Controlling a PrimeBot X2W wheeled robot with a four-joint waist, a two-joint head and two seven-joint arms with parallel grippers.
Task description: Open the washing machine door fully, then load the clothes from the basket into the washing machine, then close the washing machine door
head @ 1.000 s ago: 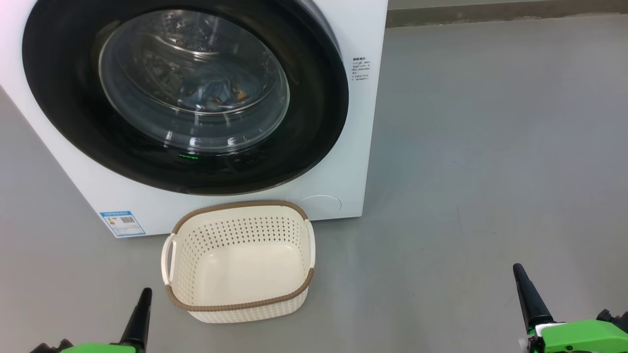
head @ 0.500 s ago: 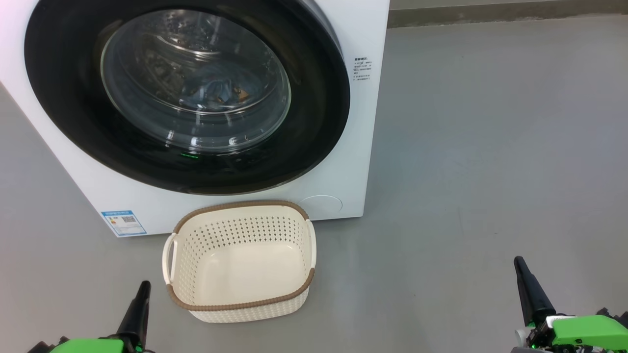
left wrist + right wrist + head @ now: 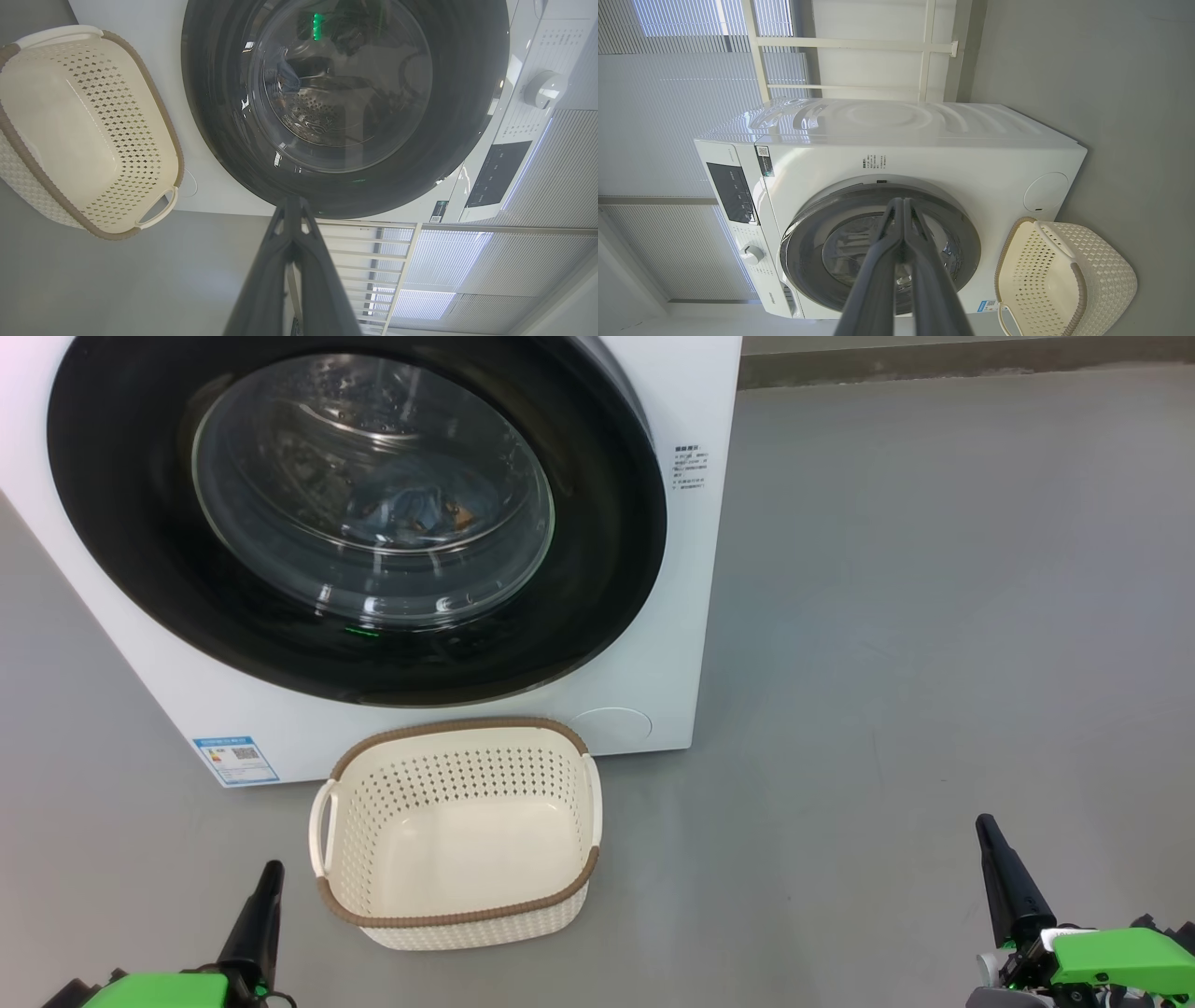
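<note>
The washing machine (image 3: 672, 392) stands white and boxy on the grey floor. The washing machine door (image 3: 597, 523) lies flush against its front, black rim all round. Through the glass the clothes (image 3: 411, 509) show as a blue bundle inside the drum. The basket (image 3: 457, 919) sits on the floor before the machine with nothing in it. My left gripper (image 3: 272, 868) is shut, low and left of the basket, holding nothing. My right gripper (image 3: 983, 823) is shut too, far to the right over bare floor. In the wrist views the left gripper (image 3: 292, 200) and the right gripper (image 3: 902, 200) each point at the door.
A blue label sticker (image 3: 233, 761) marks the machine's lower left front, and a round flap (image 3: 611, 728) sits at its lower right. The control panel and knob (image 3: 544, 88) are at the machine's top. Slatted blinds (image 3: 668, 93) stand behind the machine.
Both grippers' fingertips have crept slightly upward in the head view. The door, the basket and the clothes have stayed put.
</note>
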